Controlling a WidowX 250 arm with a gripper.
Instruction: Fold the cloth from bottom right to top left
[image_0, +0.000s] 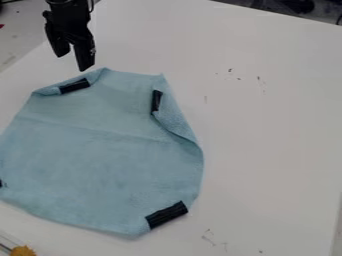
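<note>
The pincer (73, 62) hangs open, fingers apart, near the 11 o'clock edge of the blue cloth (100, 150), which lies spread on the white table (267, 135). Black strips mark the cloth at 11, 1, 5 and 8 o'clock; its edge is turned over from 1 towards 3. Beyond, at 7 o'clock, sits a yellow-orange object (23, 250).

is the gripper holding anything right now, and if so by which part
Nothing is held: the black two-finger gripper hangs open beyond the light blue cloth, its fingers apart.
</note>
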